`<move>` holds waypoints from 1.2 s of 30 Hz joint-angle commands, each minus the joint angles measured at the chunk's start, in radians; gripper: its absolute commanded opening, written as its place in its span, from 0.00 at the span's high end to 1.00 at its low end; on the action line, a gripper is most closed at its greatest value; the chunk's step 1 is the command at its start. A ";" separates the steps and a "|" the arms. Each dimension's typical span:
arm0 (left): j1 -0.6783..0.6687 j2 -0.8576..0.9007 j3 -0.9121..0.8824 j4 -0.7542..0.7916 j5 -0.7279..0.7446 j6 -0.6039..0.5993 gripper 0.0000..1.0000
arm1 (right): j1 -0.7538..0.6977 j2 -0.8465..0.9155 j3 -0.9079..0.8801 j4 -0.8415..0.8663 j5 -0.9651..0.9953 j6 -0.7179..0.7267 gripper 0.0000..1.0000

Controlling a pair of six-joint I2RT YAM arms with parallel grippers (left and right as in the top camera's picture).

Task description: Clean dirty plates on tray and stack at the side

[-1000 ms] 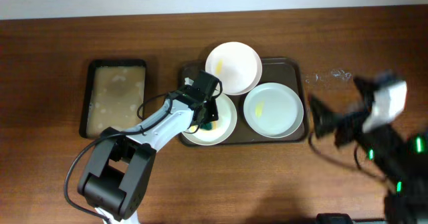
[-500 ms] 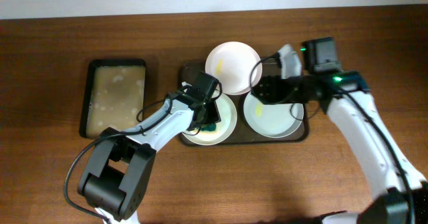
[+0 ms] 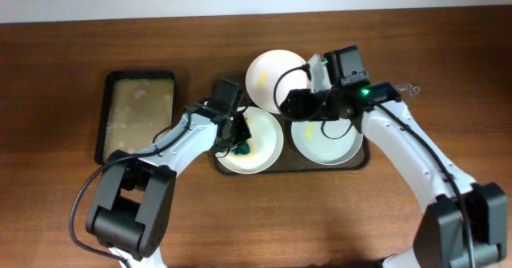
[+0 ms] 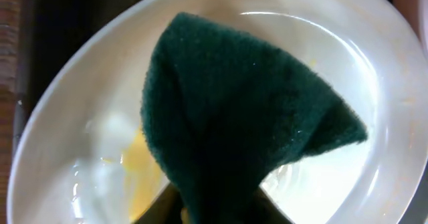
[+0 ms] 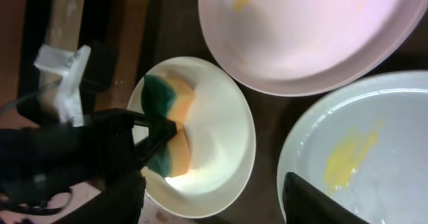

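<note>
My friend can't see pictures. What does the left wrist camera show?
A dark green sponge fills the middle, seen close up, over a white plate. A yellow smear shows on the plate at the lower left, beside the sponge.

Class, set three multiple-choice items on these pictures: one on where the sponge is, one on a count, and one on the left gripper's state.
1. Where is the green sponge?
A. in the left plate
B. in the rear plate
C. in the right plate

2. How many white plates are on the tray?
A. two
B. three
C. four

3. What state is the left gripper in?
A. open and empty
B. shut on the sponge
C. out of view

Answers:
1. A: both wrist views show the sponge pressed into that plate.
2. B: the overhead view shows three.
3. B: the sponge is pinched at the bottom of the left wrist view.
</note>
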 commanded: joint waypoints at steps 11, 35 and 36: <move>0.011 0.007 0.008 -0.013 -0.003 0.001 0.86 | 0.142 0.238 -0.008 0.121 0.167 0.041 0.66; 0.003 0.007 0.008 -0.016 -0.002 0.001 1.00 | 0.202 0.317 -0.027 0.155 0.319 0.048 0.71; -0.004 0.007 0.008 -0.015 -0.002 0.001 1.00 | 0.202 0.319 -0.037 0.161 0.325 0.060 0.72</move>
